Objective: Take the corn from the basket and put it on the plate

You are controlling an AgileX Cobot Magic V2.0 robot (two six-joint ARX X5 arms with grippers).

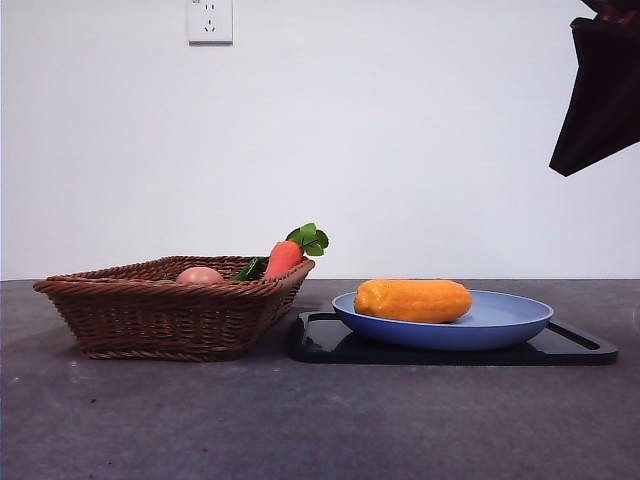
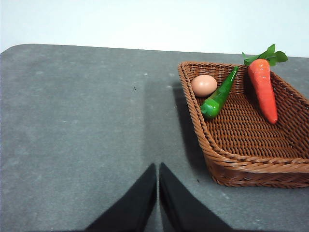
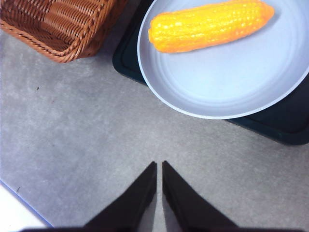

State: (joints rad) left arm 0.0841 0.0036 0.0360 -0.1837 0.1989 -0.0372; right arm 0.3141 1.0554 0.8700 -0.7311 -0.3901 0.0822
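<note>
We see the corn [image 1: 413,300] lying flat on the plate [image 1: 510,322], so we judge the placing done. Our right claw [image 3: 159,166] hangs closed and empty over the tabletop [image 3: 87,145] beside it; our left claw [image 2: 158,169], also closed, waits near the basket [image 2: 251,166].

The basket [image 2: 251,145] is woven brown wicker with a rough ribbed surface. The corn [image 3: 210,25] looks like plastic, bumpy and a little shiny. The plate [image 3: 231,82] is smooth and matt. The tray [image 1: 330,342] is glossy black. The table [image 2: 72,135] is grey, grainy and matt.
</note>
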